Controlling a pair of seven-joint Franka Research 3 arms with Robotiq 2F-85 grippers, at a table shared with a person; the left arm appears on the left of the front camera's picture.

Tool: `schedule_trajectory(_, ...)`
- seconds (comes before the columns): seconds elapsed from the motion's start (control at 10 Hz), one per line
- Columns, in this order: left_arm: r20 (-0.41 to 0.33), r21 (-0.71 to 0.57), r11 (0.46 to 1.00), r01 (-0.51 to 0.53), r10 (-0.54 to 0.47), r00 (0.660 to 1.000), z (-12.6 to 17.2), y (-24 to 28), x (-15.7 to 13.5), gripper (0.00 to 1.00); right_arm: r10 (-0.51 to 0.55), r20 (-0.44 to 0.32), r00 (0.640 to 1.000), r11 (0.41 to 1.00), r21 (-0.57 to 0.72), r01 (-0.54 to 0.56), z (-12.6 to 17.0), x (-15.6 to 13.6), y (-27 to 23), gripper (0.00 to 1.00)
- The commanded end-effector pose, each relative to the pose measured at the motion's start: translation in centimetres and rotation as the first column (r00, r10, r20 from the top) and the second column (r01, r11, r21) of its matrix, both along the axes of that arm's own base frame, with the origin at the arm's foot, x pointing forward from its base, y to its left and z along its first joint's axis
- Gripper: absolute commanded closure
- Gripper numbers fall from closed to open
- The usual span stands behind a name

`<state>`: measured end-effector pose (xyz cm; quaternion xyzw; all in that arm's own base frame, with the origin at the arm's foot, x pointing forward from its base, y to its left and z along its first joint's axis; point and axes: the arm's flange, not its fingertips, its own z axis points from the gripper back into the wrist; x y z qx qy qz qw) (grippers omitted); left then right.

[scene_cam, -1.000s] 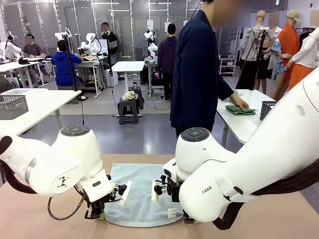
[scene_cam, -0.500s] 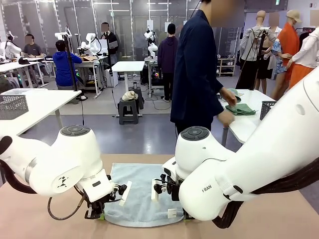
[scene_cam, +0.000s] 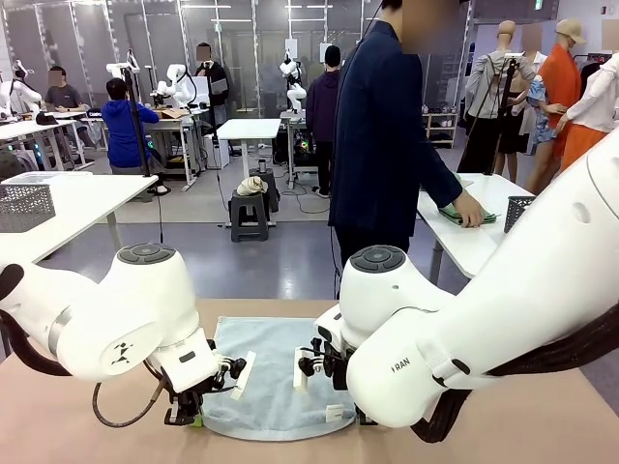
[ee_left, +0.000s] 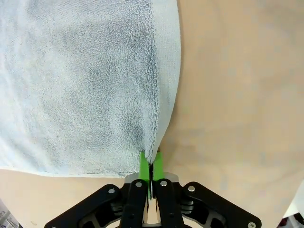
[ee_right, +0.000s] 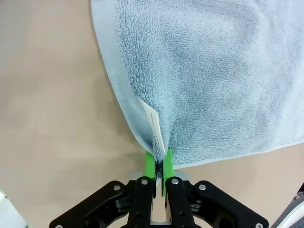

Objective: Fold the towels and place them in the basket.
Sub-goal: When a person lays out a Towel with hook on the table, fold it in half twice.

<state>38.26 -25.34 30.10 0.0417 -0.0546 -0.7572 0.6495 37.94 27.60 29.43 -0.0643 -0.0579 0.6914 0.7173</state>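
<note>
A pale blue-grey towel lies spread flat on the tan table, between my two arms. My left gripper is shut on the towel at its near left corner, the cloth puckered up between the green pads. At the near right corner my right gripper is shut on the towel, right beside a white label. In the front view the left gripper sits low at the towel's front edge, and the right gripper is hidden behind its own arm. Grey baskets stand on the side tables at the left and right.
A person in a dark jacket stands beyond the far table edge, turned toward a side table, with one hand on a green cloth. Bare tan tabletop lies on both sides of the towel.
My right gripper has pinched shut on the towel's corner. The person's hand moved about on the green cloth at the side table. The left arm has stayed still.
</note>
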Motion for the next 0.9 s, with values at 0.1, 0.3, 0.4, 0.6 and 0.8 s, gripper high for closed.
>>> schedule_trajectory(0.1, -0.001, -0.003, 1.0, 0.004, -0.004, 1.0, 0.05, 0.0, 0.01, 1.0, 0.017, -0.023, 1.0, 1.0, -0.01, -0.017, 0.54, 0.44, -0.05, 1.0)
schedule_trajectory(0.3, -0.001, -0.003, 1.0, 0.004, -0.004, 1.0, 0.05, 0.0, 0.01, 1.0, 0.004, -0.03, 1.0, 1.0, -0.013, -0.005, 0.59, 0.46, 0.02, 1.0)
schedule_trajectory(0.4, -0.001, -0.003, 1.0, 0.004, -0.004, 1.0, 0.05, 0.0, 0.01, 1.0, -0.013, -0.01, 1.0, 1.0, -0.022, 0.013, 0.48, 0.35, 0.04, 1.0)
schedule_trajectory(0.6, -0.001, -0.003, 1.0, 0.004, -0.004, 1.0, 0.05, 0.0, 0.01, 1.0, -0.001, -0.007, 1.0, 1.0, -0.009, 0.001, 0.12, 0.12, 0.03, 1.0)
schedule_trajectory(0.8, -0.001, -0.003, 1.0, 0.004, -0.004, 1.0, 0.05, 0.0, 0.01, 1.0, -0.001, -0.007, 1.0, 1.0, -0.009, 0.001, 0.12, 0.12, 0.03, 1.0)
